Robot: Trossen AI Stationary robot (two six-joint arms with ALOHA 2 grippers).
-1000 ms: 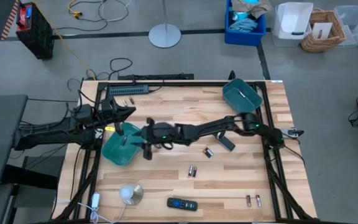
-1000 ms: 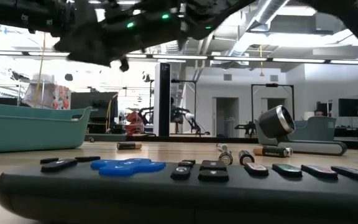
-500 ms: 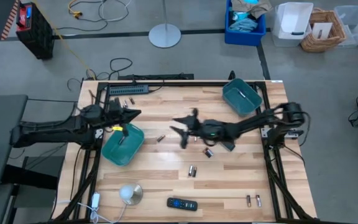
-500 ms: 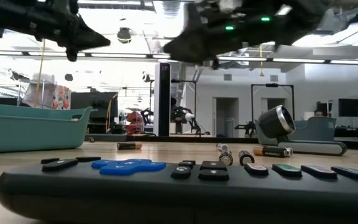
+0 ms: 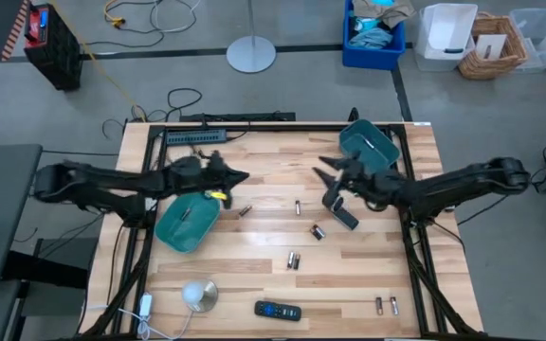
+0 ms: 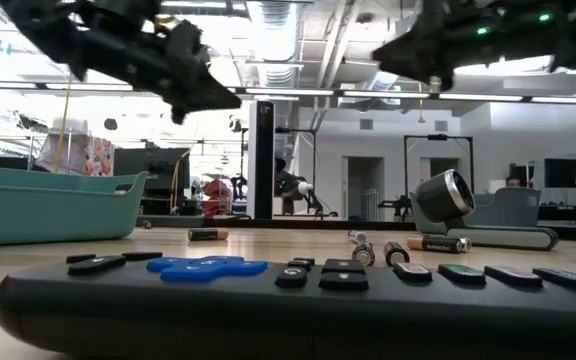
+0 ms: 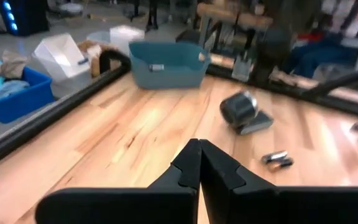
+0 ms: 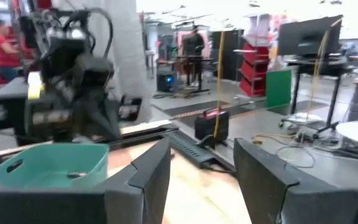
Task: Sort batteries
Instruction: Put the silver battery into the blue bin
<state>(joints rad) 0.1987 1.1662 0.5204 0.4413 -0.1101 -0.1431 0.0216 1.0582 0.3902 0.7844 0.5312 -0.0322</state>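
Several small batteries lie on the wooden table: one (image 5: 245, 210) and one (image 5: 298, 205) near the middle, a pair (image 5: 318, 231), a pair (image 5: 293, 260), two (image 5: 386, 304) by the near edge. One battery (image 5: 184, 214) lies inside the left teal bin (image 5: 173, 235). My left gripper (image 5: 243, 175) is shut and empty, hovering just right of that bin; its tips (image 7: 199, 163) meet in the left wrist view. My right gripper (image 5: 322, 170) is open and empty, hovering left of the right teal bin (image 5: 368, 150).
A black cylinder with a white end (image 5: 345, 214) lies below my right gripper. A remote control (image 5: 278, 310) and a round lamp-like object (image 5: 198, 296) sit near the near edge. A power strip (image 5: 195, 136) runs along the far-left edge, with small cells (image 5: 193, 153) beside it.
My right gripper has swung from over the left teal bin across the table toward its right edge, ending beside the right bin. My left gripper has moved from the bin's far side toward the table's middle, past the bin's right rim.
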